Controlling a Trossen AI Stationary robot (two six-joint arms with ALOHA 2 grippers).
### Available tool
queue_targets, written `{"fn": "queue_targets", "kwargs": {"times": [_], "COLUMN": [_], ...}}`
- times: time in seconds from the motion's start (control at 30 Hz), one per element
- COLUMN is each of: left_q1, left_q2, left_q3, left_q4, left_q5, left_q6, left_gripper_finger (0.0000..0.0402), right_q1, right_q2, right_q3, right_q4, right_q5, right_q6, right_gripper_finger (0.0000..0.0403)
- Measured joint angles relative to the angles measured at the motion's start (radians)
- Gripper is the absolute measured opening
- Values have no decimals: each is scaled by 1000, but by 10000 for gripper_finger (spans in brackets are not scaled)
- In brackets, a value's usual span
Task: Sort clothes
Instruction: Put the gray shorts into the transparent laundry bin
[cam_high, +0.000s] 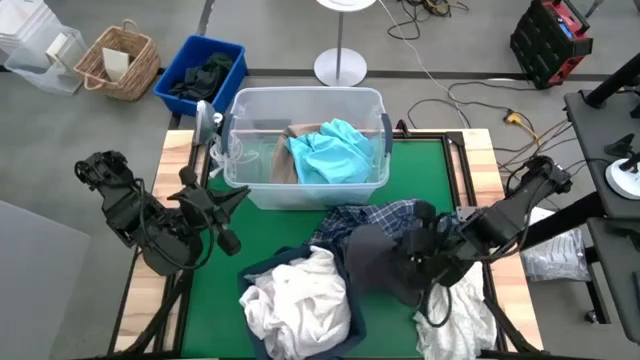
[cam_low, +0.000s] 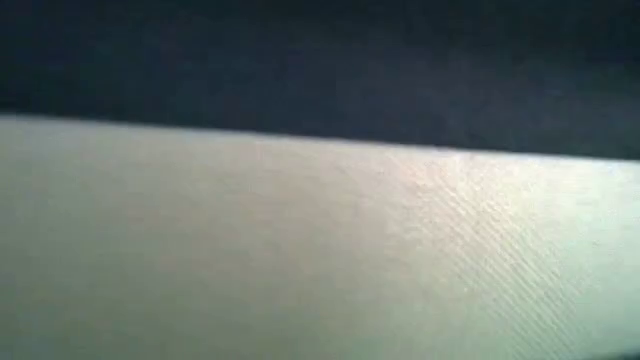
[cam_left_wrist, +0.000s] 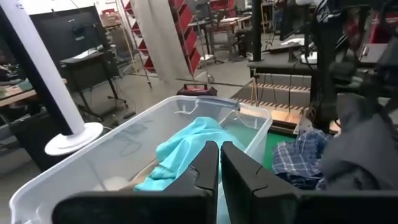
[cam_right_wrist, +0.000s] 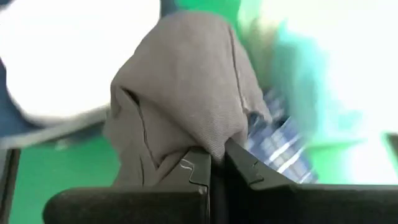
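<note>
My right gripper is shut on a dark grey garment, raised over the heap at the near right of the green mat. Under it lie a blue-and-white plaid shirt and two white garments. A teal garment lies in the clear tub, with a beige one at its left, partly under it. My left gripper hangs shut and empty by the tub's near left corner, pointing at the tub. In the low view, white and dark cloth fills the picture. My right gripper pinches a bunched fold of the dark grey garment between its two fingers. The fingers come from the table's right side, slanting down. The cloth bulges out beyond the fingertips and hangs slack; whether its lower end is clear of the heap, I cannot tell.
A navy bin with dark clothes and a wicker basket stand on the floor beyond the table's far left. A white lamp base stands behind the tub. Bare green mat shows between the tub and the heap.
</note>
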Motion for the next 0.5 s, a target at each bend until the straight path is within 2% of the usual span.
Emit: {"fn": "queue_targets", "kwargs": {"times": [0.13,0.27,0.37,0.5], "left_q1": [0,0,4,17], "left_q2": [0,-1,-1,-2], "left_q3": [0,0,0,0], "left_q4": [114,270,380,450], "left_q5": [9,124,190,211], "left_q6": [85,236,323,360], "left_gripper_finger": [0,3,18,53], "right_q1": [0,0,0,-1], "right_q2": [0,0,0,0], "right_q3": [100,179,229,292], "right_q4": [1,24,62,150], "right_q5": [142,297,383,464], "right_q6": [-79,-168,-247,-386], "right_gripper_finger": [9,9,9,9]}}
